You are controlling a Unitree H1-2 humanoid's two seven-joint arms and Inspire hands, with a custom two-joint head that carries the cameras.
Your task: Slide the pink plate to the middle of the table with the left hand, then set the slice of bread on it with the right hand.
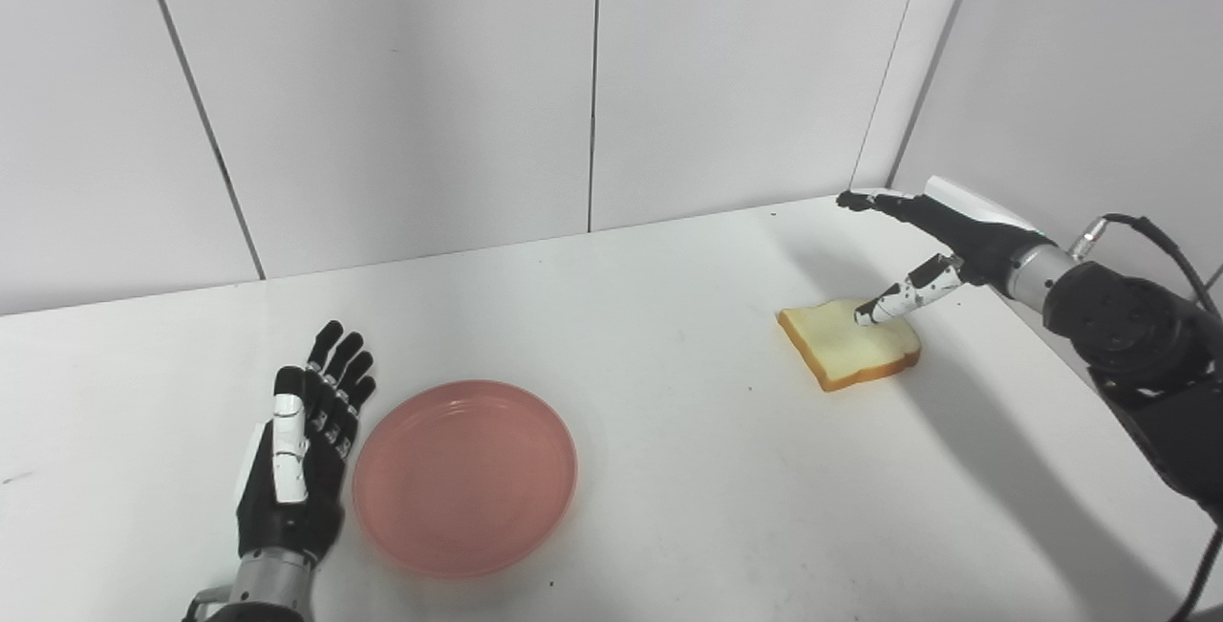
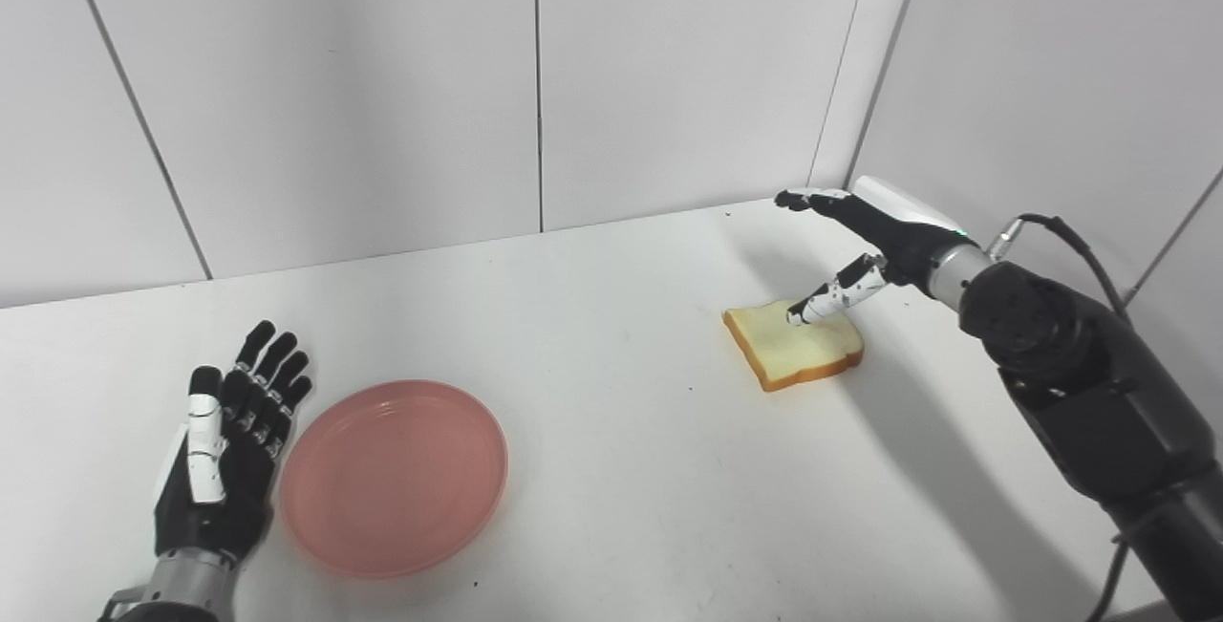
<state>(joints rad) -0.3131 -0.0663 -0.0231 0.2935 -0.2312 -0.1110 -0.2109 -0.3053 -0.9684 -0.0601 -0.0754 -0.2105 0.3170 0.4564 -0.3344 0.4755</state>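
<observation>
The pink plate lies flat on the white table, left of the middle and near the front. My left hand is open, fingers straight and pointing away, right beside the plate's left rim. The slice of bread lies flat at the right side of the table. My right hand is open above the bread's far right part, fingers stretched towards the back wall, thumb pointing down over the slice; whether the thumb touches it I cannot tell. Neither hand holds anything.
White wall panels close the table at the back and on the right. The right forearm with its cable hangs over the table's right edge. Bare table surface lies between the plate and the bread.
</observation>
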